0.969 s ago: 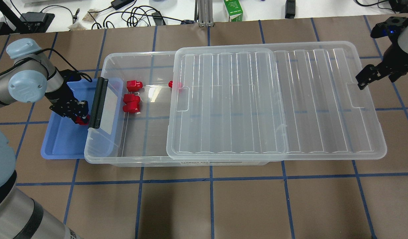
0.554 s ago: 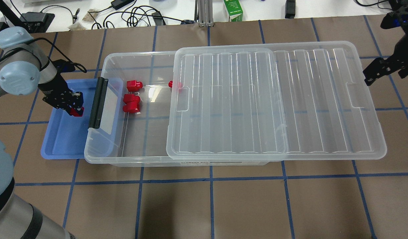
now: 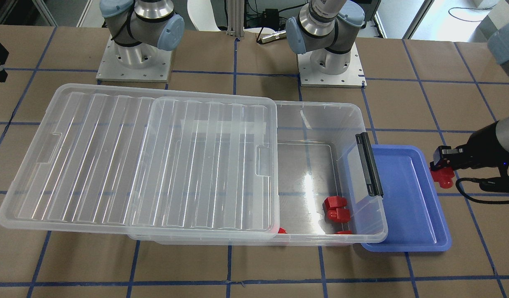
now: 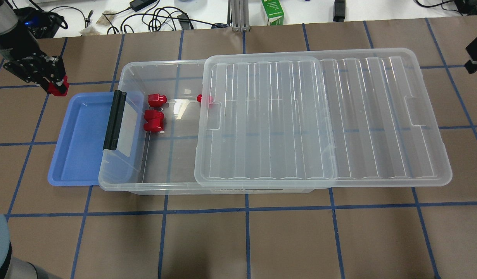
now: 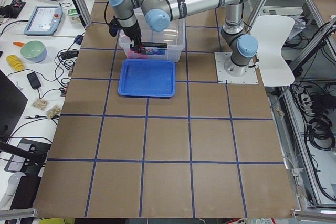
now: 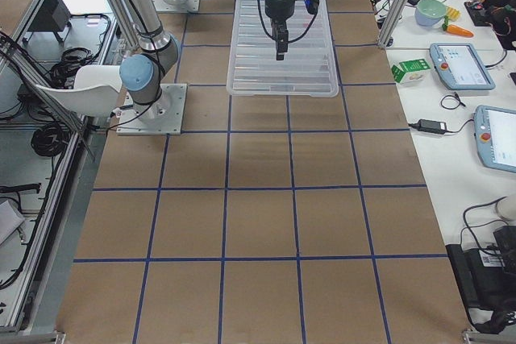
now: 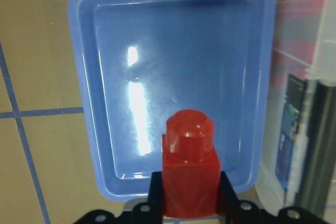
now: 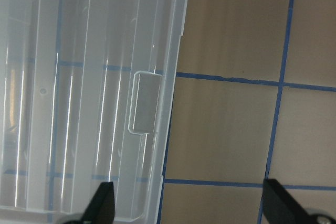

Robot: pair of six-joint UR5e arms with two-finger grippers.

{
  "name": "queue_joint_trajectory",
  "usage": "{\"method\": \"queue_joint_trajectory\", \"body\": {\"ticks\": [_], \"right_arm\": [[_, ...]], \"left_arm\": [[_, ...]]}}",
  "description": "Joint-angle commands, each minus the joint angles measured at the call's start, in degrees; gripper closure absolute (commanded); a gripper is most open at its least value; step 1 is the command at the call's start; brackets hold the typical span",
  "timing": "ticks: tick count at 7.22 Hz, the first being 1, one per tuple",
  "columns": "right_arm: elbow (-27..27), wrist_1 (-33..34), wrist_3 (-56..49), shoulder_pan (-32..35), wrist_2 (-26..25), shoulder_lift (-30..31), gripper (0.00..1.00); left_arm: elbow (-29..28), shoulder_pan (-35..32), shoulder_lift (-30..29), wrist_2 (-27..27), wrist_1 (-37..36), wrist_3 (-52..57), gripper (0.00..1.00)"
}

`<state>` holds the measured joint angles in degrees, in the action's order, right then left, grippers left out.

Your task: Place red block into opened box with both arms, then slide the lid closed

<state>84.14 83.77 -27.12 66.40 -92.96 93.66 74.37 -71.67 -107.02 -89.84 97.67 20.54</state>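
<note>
L end effector [image 4: 52, 79] clamped on red block [image 7: 189, 174], held aloft by blue tray [image 4: 77, 155], outside box [image 4: 124, 185]; R end effector [image 8: 191, 205] fingers apart, just off lid [image 4: 378, 116] tab end; lid covers approx half the box.

Red block [image 7: 189, 156] held in left claw [image 7: 190, 190]; box [image 4: 165, 155] half-covered by offset lid [image 4: 378, 116].

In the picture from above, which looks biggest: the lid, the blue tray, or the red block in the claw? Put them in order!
Largest: lid.
Next: blue tray.
Smallest: red block, by far.
</note>
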Motion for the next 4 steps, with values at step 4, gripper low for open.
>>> {"method": "queue_joint_trajectory", "body": {"ticks": [4], "right_arm": [[-0.2, 4.1, 22.8, 17.0, 0.5, -3.5, 0.0]], "left_arm": [[5.6, -15.9, 1.7, 1.8, -1.8, -20.2, 1.0]]}}
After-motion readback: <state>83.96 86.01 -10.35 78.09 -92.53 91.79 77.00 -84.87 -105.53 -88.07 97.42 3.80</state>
